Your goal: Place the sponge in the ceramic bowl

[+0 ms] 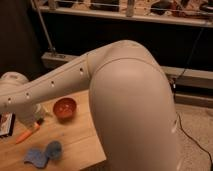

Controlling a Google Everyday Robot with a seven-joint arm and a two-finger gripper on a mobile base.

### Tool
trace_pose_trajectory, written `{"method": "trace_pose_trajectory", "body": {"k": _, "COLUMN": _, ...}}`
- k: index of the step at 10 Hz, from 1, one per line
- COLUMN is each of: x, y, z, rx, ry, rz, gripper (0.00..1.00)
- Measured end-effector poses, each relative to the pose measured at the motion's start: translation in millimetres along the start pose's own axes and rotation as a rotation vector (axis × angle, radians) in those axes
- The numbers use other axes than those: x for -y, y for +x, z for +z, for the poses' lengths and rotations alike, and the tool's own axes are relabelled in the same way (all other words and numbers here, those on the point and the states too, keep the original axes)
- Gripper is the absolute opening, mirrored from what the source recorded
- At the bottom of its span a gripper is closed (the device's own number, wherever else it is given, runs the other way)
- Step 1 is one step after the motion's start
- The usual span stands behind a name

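The sponge (34, 158), flat and pale blue, lies near the wooden table's front edge. Just right of it and touching it stands a round darker blue cup (54, 149). Further back on the table sits the ceramic bowl (65, 107), orange-red, with nothing visible in it. My white arm reaches across the view to the left. The gripper (36, 120) hangs high at its end, left of the bowl and above the carrot's (27, 134) top end, well behind the sponge.
A dark flat packet (5, 125) lies at the table's left edge. The wooden table (75, 140) ends at the right near my large white elbow (132, 105), which blocks much of the view. A metal railing (125, 17) runs behind.
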Motion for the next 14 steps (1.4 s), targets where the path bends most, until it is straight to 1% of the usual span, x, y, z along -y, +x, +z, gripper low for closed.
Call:
{"method": "trace_pose_trajectory", "body": {"k": 1, "x": -21.7, "y": 8.2, "z": -1.1, "rx": 0.008, "ry": -0.071, "rz": -0.089, "gripper": 0.65}}
{"method": "trace_pose_trajectory", "body": {"k": 2, "x": -35.9, "y": 14.9, "z": -2.5, "rx": 0.023, "ry": -0.145, "rz": -0.150, "gripper": 0.65}}
{"method": "trace_pose_trajectory", "body": {"k": 3, "x": -46.9, "y": 22.5, "z": -4.4, "rx": 0.041, "ry": -0.237, "rz": -0.205, "gripper": 0.65}}
{"method": "trace_pose_trajectory", "body": {"k": 4, "x": -53.1, "y": 28.7, "z": -5.7, "rx": 0.054, "ry": -0.302, "rz": -0.243, "gripper": 0.65}}
{"method": "trace_pose_trajectory", "body": {"k": 5, "x": -56.2, "y": 31.4, "z": -6.7, "rx": 0.063, "ry": -0.334, "rz": -0.262, "gripper": 0.65}}
{"method": "trace_pose_trajectory", "body": {"k": 6, "x": -62.9, "y": 34.3, "z": -9.5, "rx": 0.079, "ry": -0.379, "rz": -0.292, "gripper": 0.65}}
{"method": "trace_pose_trajectory", "body": {"k": 7, "x": -65.6, "y": 35.4, "z": -11.3, "rx": 0.088, "ry": -0.399, "rz": -0.305, "gripper": 0.65}}
{"method": "trace_pose_trajectory", "body": {"k": 8, "x": -65.8, "y": 35.9, "z": -11.6, "rx": 0.092, "ry": -0.406, "rz": -0.309, "gripper": 0.65}}
{"method": "trace_pose_trajectory", "body": {"k": 11, "x": -67.9, "y": 37.5, "z": -9.6, "rx": 0.088, "ry": -0.405, "rz": -0.321, "gripper": 0.65}}
{"method": "trace_pose_trajectory", "body": {"k": 12, "x": -78.1, "y": 44.8, "z": -1.0, "rx": 0.064, "ry": -0.408, "rz": -0.357, "gripper": 0.65}}
{"method": "trace_pose_trajectory", "body": {"k": 14, "x": -106.0, "y": 65.6, "z": 22.5, "rx": -0.010, "ry": -0.423, "rz": -0.446, "gripper": 0.65}}
